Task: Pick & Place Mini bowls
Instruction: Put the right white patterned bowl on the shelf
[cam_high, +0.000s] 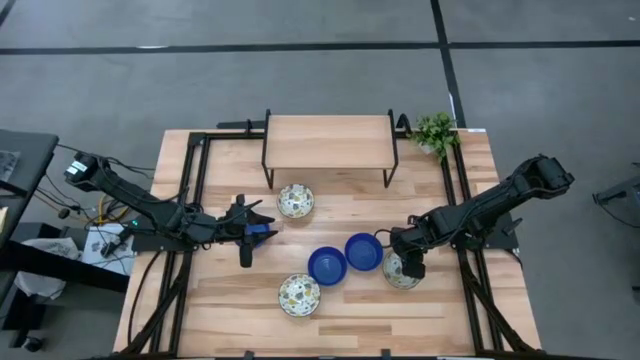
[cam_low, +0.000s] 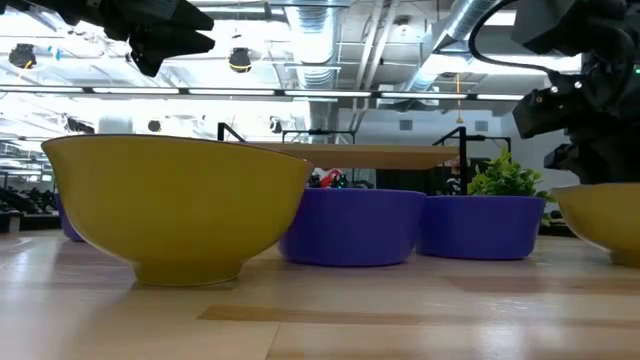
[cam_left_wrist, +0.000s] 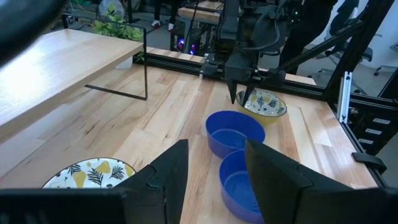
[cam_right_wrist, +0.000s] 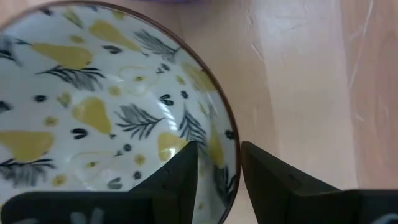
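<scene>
Mini bowls lie spread over the wooden surface (cam_high: 340, 310) — six of them. Three are glossy blue: one blue bowl (cam_high: 327, 265) and a second blue bowl (cam_high: 363, 252) sit touching side by side, between the two arms, and a third is beneath the left hand. Three are patterned, cream inside with yellow pears and dark leaves, and yellow outside in the low view.

The right hand (cam_high: 407, 266) is down at the patterned bowl (cam_high: 400, 272) just beside the second blue bowl. In the right wrist view its two dark fingers (cam_right_wrist: 180, 171) straddle that bowl's dark rim, one finger over the patterned inside and the other outside over the wood, with a narrow gap between them; they bracket the rim, but whether they actually pinch it cannot be told. The left wrist view shows this hand pointing down at the left edge of the bowl.

The left hand (cam_high: 262, 232) hovers well apart from the right one, on the far side of the blue pair, its fingers (cam_left_wrist: 171, 168) spread and holding nothing. Just beside it, toward the wooden shelf (cam_high: 328, 143), sits another patterned bowl (cam_high: 295, 200). The third patterned bowl (cam_high: 299, 294) rests near the front edge, close to the first blue bowl.

A small green plant (cam_high: 435, 132) stands at the shelf's corner, well away from both hands.
</scene>
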